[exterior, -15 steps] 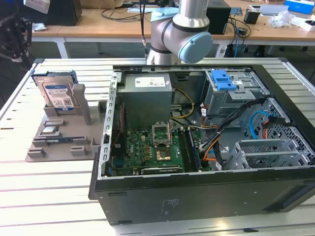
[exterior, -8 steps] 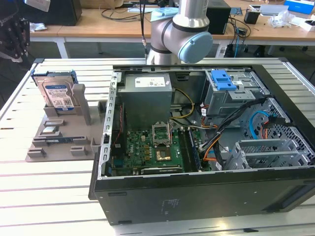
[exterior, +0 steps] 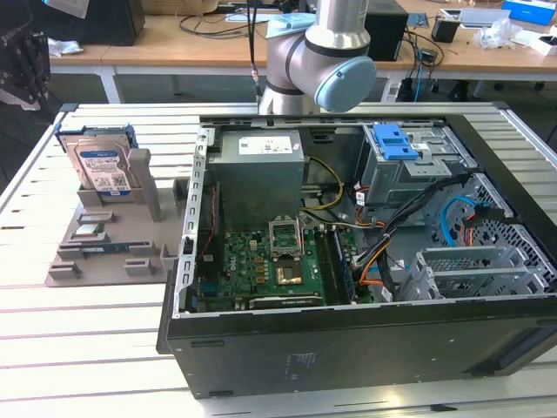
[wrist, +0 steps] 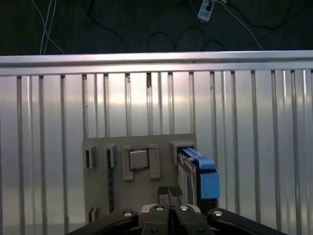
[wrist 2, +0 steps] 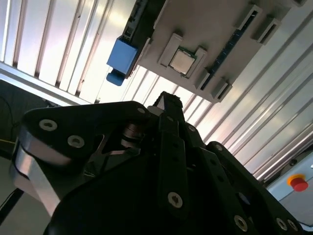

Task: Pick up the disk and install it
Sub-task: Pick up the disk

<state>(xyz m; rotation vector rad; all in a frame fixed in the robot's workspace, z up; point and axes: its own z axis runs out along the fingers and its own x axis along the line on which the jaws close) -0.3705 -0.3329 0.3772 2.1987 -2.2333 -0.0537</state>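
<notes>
The disk [exterior: 103,167], a flat silver hard drive with a white-and-blue label and bright blue plastic rails, stands on edge in a slot of a grey plastic parts holder [exterior: 104,248], probably so its broad faces stay free for gripping. In the first wrist view the black gripper [wrist: 168,192] hangs over that holder, its fingers [wrist: 162,192] set narrow together and holding nothing. The disk stands off to one side of them, not touching. A square silver processor chip [wrist: 138,159] lies in a pocket just ahead of the fingers. Well away from them, an open black computer case [exterior: 348,335] holds a grey metal drive cage [exterior: 418,170] topped by a blue plastic latch [exterior: 393,139].
</notes>
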